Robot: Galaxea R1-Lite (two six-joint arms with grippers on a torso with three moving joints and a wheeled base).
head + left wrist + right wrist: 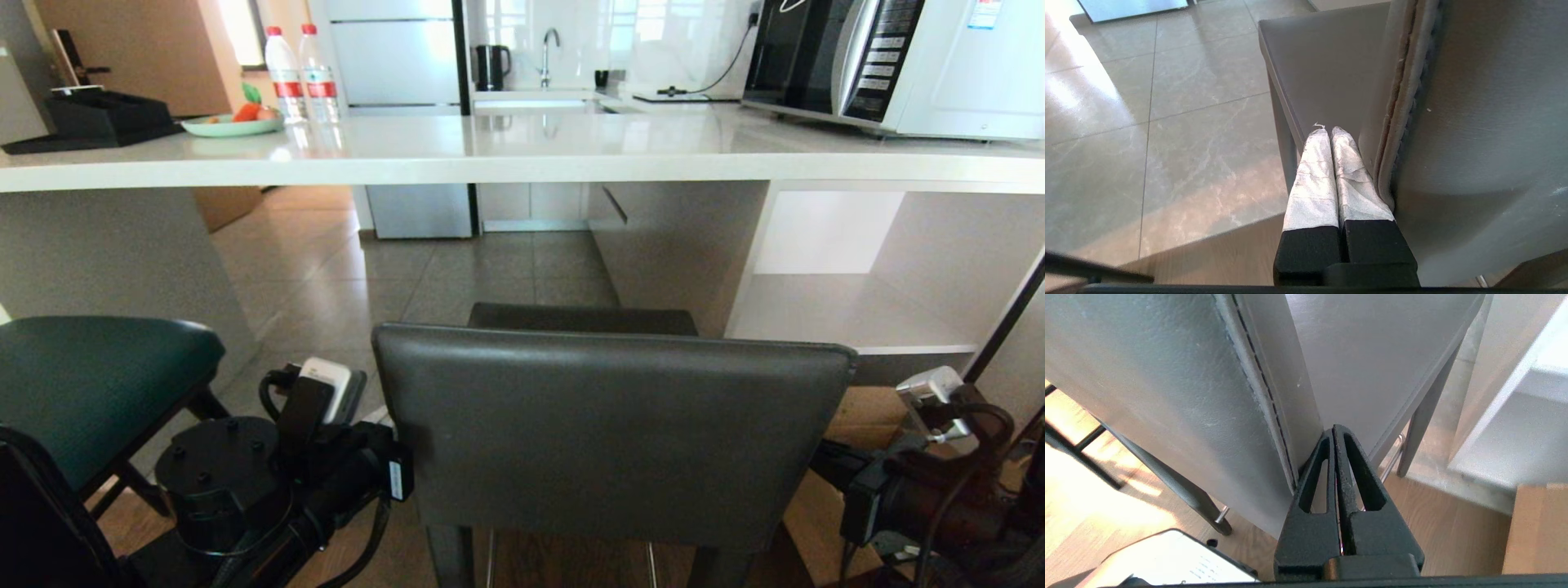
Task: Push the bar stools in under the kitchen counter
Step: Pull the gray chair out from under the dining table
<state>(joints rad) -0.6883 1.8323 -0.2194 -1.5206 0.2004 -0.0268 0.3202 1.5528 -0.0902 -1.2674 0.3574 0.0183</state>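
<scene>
The dark grey bar stool (608, 433) stands right in front of me, its rectangular back facing me and its seat (581, 318) pointing toward the white kitchen counter (522, 155). My left gripper (1329, 130) is shut with nothing in it and lies against the left edge of the stool's back (1474, 122). My right gripper (1333, 428) is shut and empty too, tucked against the back's right edge (1167, 396). In the head view both sets of fingers are hidden behind the backrest. The teal bar stool (90, 384) stands at the left, out from under the counter.
On the counter sit a microwave (890, 61), two water bottles (298, 73), a green plate (231, 124) and a black tray (98, 118). A white slanted panel (98, 261) is at the left. White shelving (857, 310) closes the right. Tiled floor (457, 278) lies under the counter.
</scene>
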